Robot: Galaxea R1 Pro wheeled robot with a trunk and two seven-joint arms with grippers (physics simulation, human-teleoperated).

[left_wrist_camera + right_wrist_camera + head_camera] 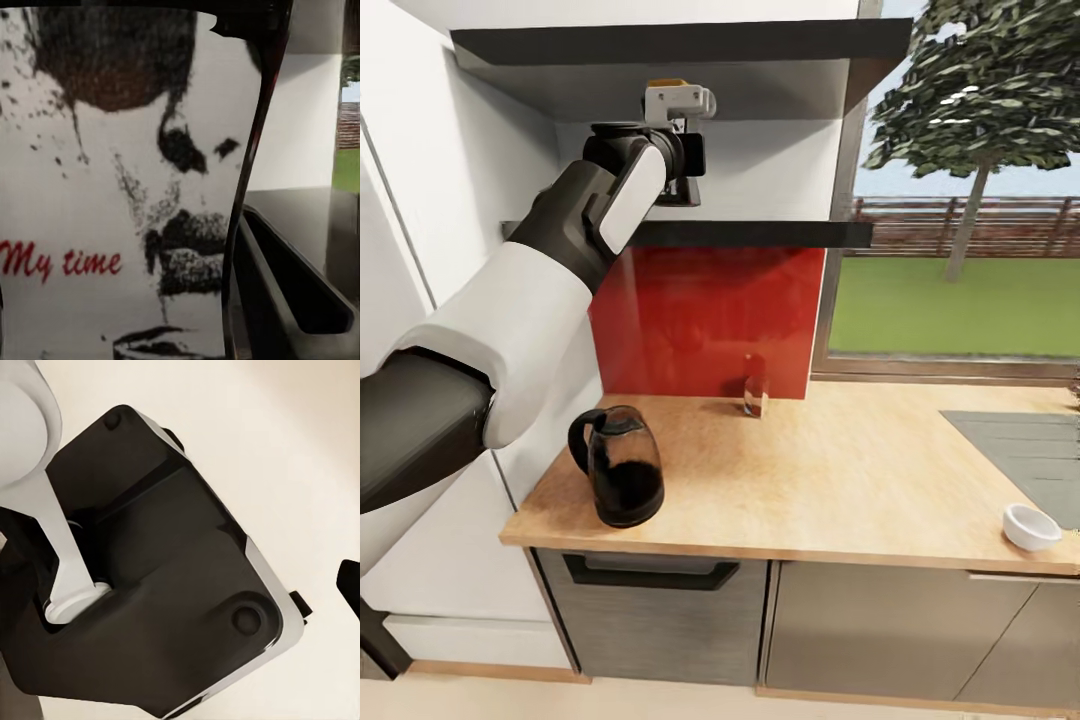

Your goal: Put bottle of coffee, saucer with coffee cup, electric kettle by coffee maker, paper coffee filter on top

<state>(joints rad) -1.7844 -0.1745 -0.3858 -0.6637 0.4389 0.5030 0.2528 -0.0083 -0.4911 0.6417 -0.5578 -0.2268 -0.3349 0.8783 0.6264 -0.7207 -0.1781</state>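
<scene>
Up high, the left claw [682, 150] is clamped on the bottle of coffee [112, 187] at the kitchen shelf [760, 234], so nearly every job remains.

White-and-black left arm [530, 300], seemingly pale grey wrist bracket [678, 100] (glossy shells).

kitchen shelf [760, 234] on the wall above the kitchen countertop [830, 480], w/ an upper shelf [690, 42] over it. bottle of coffee [666, 90] up btwn the two shelves — left gripper [682, 190] at it, just above the lower board. electric kettle [618, 466] on the counter's left front; glass [756, 395] behind it by the back panel [710, 320]. sink [1020, 455] far right — coffee cup [1030, 526] in front of it, near the front edge.
</scene>
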